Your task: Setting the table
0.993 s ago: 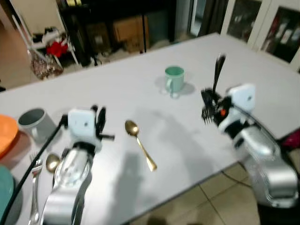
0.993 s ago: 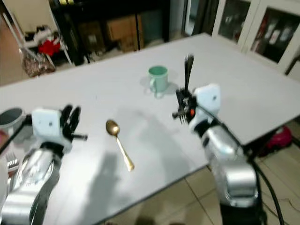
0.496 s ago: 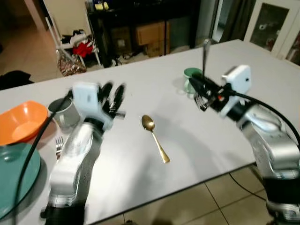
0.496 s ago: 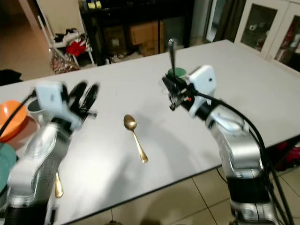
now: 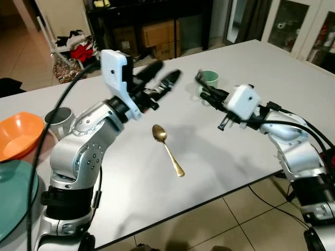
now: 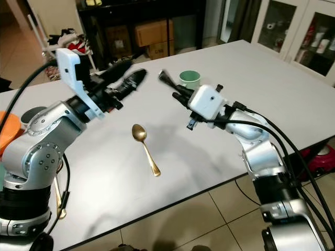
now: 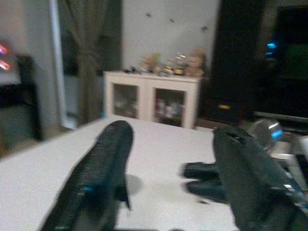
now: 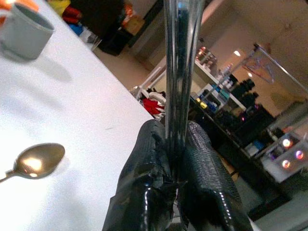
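The right gripper (image 8: pixel 175 159) is pinched shut on the handle of a dark metal utensil (image 8: pixel 179 62); which kind of cutlery it is cannot be told, since the working end is not seen. The utensil is held above the table (image 5: pixel 293 83), just in front of the green mug (image 5: pixel 210 79), with its free end aimed toward the left and far side. Behind the fingers, the white wrist housing and the silver right arm are stretched out from the right edge of the scene, over the near right part of the table.

The left gripper (image 5: pixel 159 86) is raised over the middle of the table with its two black fingers (image 7: pixel 103 168) spread apart and nothing held between them. Its fingertips are pointed toward the right gripper, and a gap is kept between the two. The left arm is bent up from the near left side.

A gold spoon (image 5: pixel 167 149) is laid flat on the white tabletop, nearer than both grippers and between them, bowl toward the far side and handle toward the near edge. A grey mug (image 5: pixel 59 119) is stood at the left, behind the left arm, with an orange bowl (image 5: pixel 18 135) just to its left and a teal plate (image 5: pixel 13 196) nearer at the left edge. Another gold utensil (image 6: pixel 60 201) is partly seen on the near left, beside the left arm
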